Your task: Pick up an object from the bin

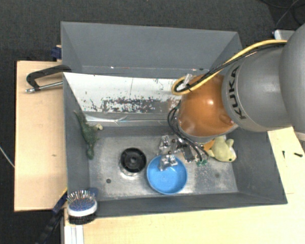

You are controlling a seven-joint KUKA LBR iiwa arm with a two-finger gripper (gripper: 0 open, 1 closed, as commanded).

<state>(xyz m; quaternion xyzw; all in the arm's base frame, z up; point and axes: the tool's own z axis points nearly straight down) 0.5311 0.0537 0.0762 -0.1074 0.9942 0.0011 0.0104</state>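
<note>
Gripper hangs over the blue bowl's far rim, by the bin's near edge; open or closed, I cannot tell. This looks like the approach step, and the next move calls for settling astride that rim and closing.

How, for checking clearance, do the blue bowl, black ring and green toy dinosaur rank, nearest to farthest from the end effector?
1. Blue bowl, right at the end effector.
2. Black ring, just left.
3. Green toy dinosaur, by the left wall.
</note>
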